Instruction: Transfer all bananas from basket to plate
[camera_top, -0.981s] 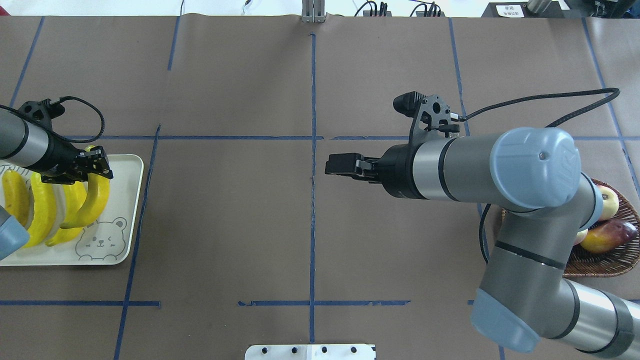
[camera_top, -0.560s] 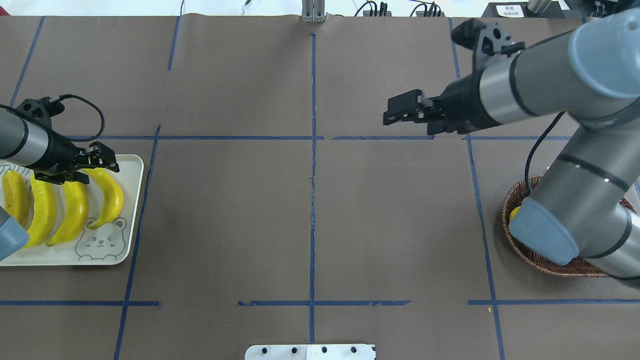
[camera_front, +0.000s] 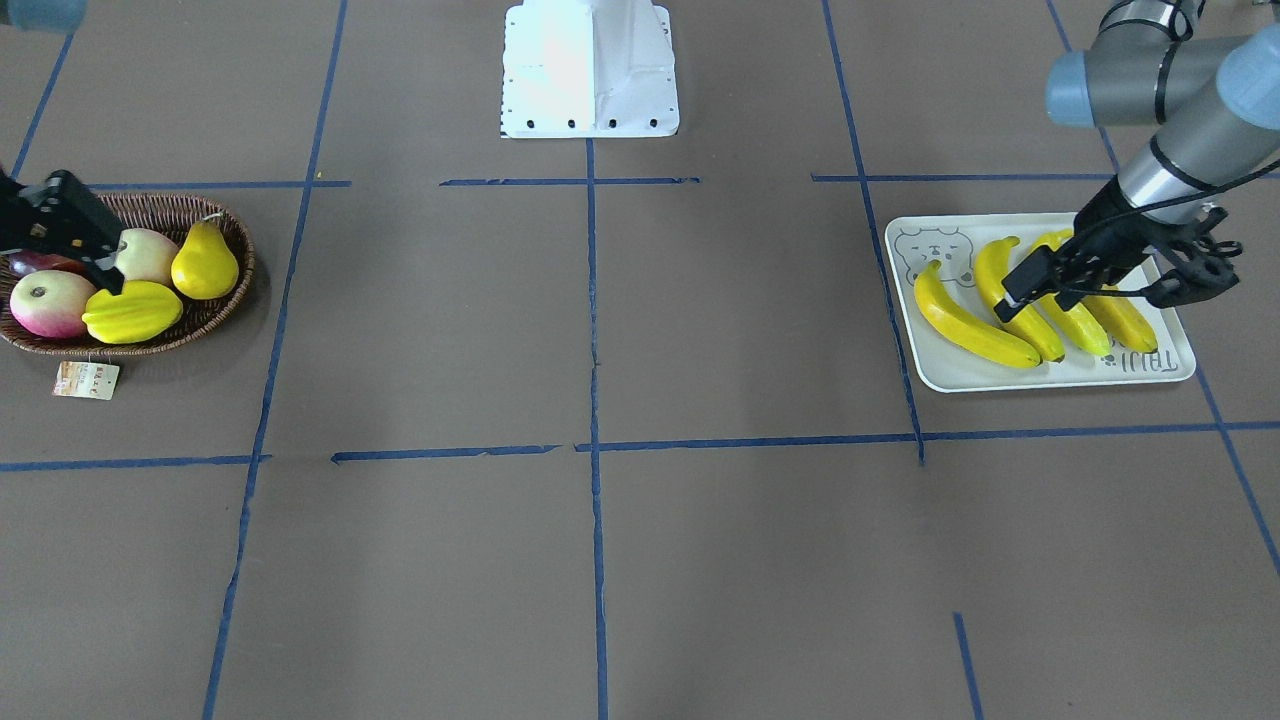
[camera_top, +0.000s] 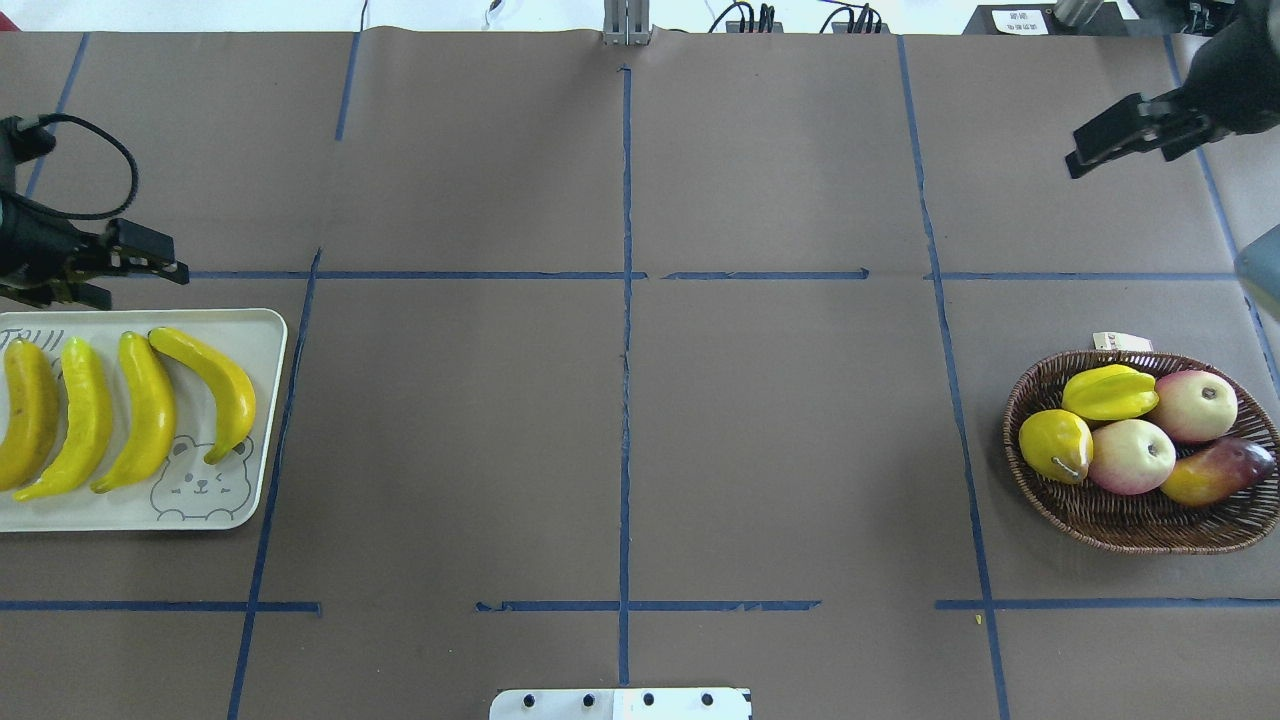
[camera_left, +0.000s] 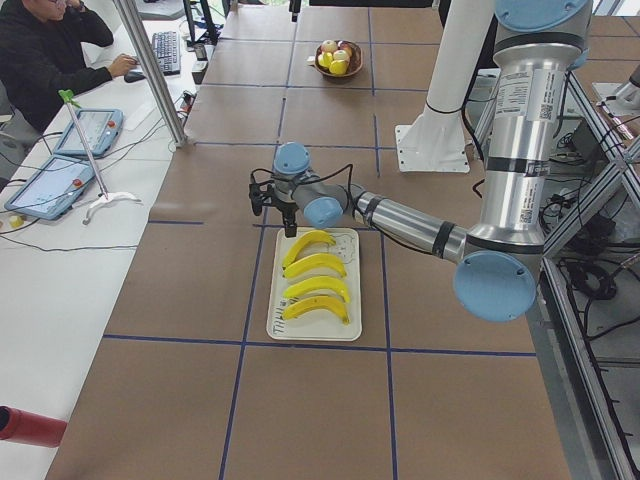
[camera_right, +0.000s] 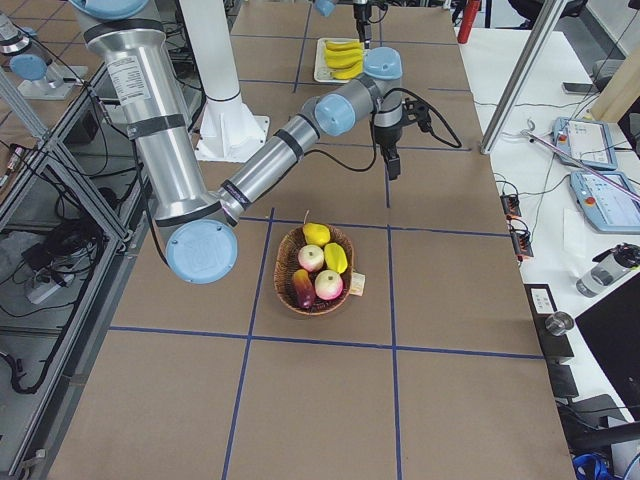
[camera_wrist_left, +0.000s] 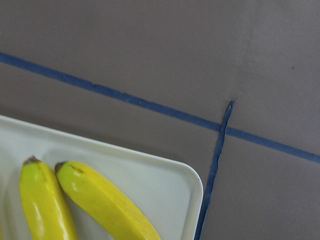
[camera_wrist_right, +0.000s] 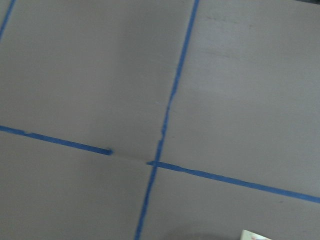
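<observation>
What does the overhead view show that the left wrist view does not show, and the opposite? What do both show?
Only the overhead view: all four bananas, the bear drawing, the basket holding other fruit, the left gripper and the right gripper.
Only the left wrist view: nothing new, just a closer look at the dark stem ends of two bananas.
Both: those two bananas, a rounded corner of the plate, and blue tape lines on the brown table.

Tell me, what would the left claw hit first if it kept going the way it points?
Probably the bare table by the blue tape, just past the plate. The left claw seems to point down beyond the bananas, though depth is unclear.
</observation>
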